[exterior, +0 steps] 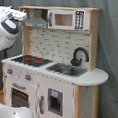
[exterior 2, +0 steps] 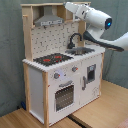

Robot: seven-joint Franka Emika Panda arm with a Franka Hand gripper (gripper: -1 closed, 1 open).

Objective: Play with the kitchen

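White arm (exterior 2: pixel 95 17) is being held level with the kitchen's (exterior: pixel 48 84) hood (exterior 2: pixel 49 20); jaw state cannot be told. Knobs (exterior 2: pixel 56 75) should be approached slowly, squarely.

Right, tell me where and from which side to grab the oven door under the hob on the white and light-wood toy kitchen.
Probably by the horizontal bar handle across the top of the white oven door, coming straight at the front face of the kitchen. The bar seems to stand off the panel above the dark window, so fingers could close over and under it; a top handle suggests the door swings down.
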